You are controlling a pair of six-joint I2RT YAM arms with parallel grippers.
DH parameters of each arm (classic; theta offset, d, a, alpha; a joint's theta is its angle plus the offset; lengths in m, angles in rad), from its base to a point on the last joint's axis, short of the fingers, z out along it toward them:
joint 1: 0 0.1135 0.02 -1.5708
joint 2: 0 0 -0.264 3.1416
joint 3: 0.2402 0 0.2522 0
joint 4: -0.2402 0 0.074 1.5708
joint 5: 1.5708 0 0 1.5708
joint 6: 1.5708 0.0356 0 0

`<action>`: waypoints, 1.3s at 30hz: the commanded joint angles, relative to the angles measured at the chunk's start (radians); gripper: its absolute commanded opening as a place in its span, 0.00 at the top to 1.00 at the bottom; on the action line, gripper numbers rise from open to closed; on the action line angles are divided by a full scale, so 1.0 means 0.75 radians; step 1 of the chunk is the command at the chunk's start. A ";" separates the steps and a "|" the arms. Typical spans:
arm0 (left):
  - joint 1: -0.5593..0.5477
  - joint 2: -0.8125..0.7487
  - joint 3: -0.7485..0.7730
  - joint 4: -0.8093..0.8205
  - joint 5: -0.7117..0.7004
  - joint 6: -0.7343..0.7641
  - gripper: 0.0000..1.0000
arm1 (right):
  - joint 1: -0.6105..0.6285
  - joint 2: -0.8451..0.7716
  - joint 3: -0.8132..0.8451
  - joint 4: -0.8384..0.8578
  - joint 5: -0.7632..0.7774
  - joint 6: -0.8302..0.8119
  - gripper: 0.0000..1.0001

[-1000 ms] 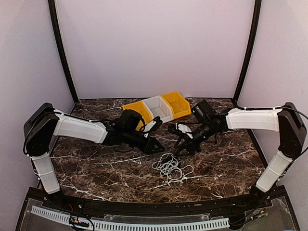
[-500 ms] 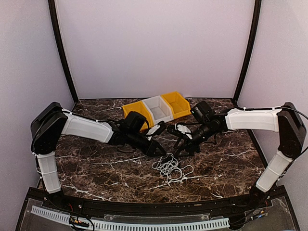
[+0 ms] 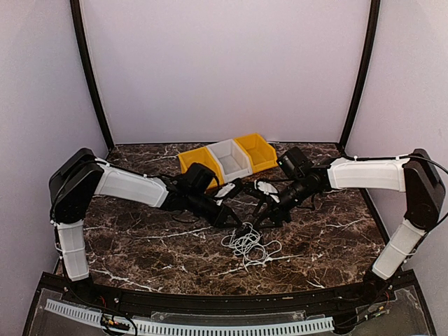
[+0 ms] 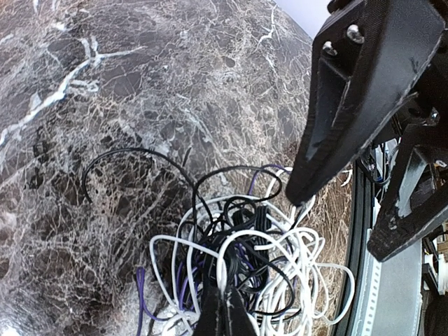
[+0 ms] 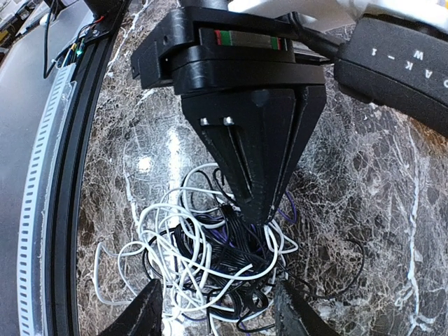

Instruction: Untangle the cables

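Note:
The cables (image 3: 250,244) lie in one tangled heap of white, black and purple strands on the marble table (image 3: 140,245). My left gripper (image 3: 240,225) reaches in from the left with its tip in the heap's far-left edge. In the left wrist view the left gripper (image 4: 225,311) is shut on strands of the cables (image 4: 245,266), a white loop and black cord rising from its tip. My right gripper (image 5: 222,318) stands open, its two fingers above the cables (image 5: 217,259). Opposite it the left gripper (image 5: 260,203) points down into the heap. The right gripper's fingers (image 4: 350,105) hang over the tangle.
Three bins stand in a row at the back: yellow (image 3: 198,159), white (image 3: 229,155), yellow (image 3: 257,150). A black rail with a white perforated strip (image 3: 189,325) runs along the table's near edge. Both arms nearly meet over the middle.
The left arm has reached further right to the tangle and its jaws have closed on strands there. The right gripper has stayed almost still and open.

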 commanded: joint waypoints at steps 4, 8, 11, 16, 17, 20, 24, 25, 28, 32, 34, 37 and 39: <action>0.003 -0.087 0.051 -0.086 0.021 0.016 1.00 | 0.013 -0.001 -0.012 0.019 -0.006 0.004 0.48; 0.003 -0.156 0.088 -0.160 -0.011 0.041 1.00 | 0.014 -0.013 -0.021 0.064 0.030 0.008 0.45; 0.003 -0.184 0.125 -0.227 -0.021 0.059 1.00 | 0.019 -0.005 0.010 0.078 0.042 0.023 0.43; 0.013 -0.252 0.165 -0.240 -0.033 0.056 1.00 | 0.020 0.020 0.053 0.171 0.037 0.067 0.40; 0.016 -0.260 0.172 -0.240 -0.032 0.048 1.00 | 0.020 0.021 0.050 0.208 0.041 0.083 0.39; 0.030 -0.299 0.176 -0.225 -0.028 0.030 1.00 | 0.020 0.034 0.038 0.319 0.041 0.152 0.35; 0.046 -0.353 0.166 -0.191 -0.015 -0.002 1.00 | 0.021 0.088 0.028 0.405 0.014 0.218 0.47; 0.049 -0.373 0.161 -0.184 -0.017 -0.010 1.00 | 0.019 0.109 0.027 0.409 -0.003 0.230 0.55; 0.068 -0.412 0.149 -0.153 -0.020 -0.030 1.00 | 0.018 0.142 0.013 0.418 -0.049 0.262 0.66; 0.098 -0.467 0.130 -0.138 -0.021 -0.049 1.00 | 0.011 0.124 -0.030 0.432 -0.069 0.277 0.77; 0.108 -0.488 0.124 -0.113 -0.034 -0.048 1.00 | -0.004 0.079 -0.049 0.439 -0.079 0.291 0.93; 0.119 -0.496 0.121 -0.120 -0.050 -0.040 1.00 | -0.018 -0.024 -0.064 0.444 -0.065 0.290 1.00; 0.122 -0.492 0.116 -0.125 -0.064 -0.032 1.00 | -0.028 -0.077 -0.043 0.401 -0.048 0.262 1.00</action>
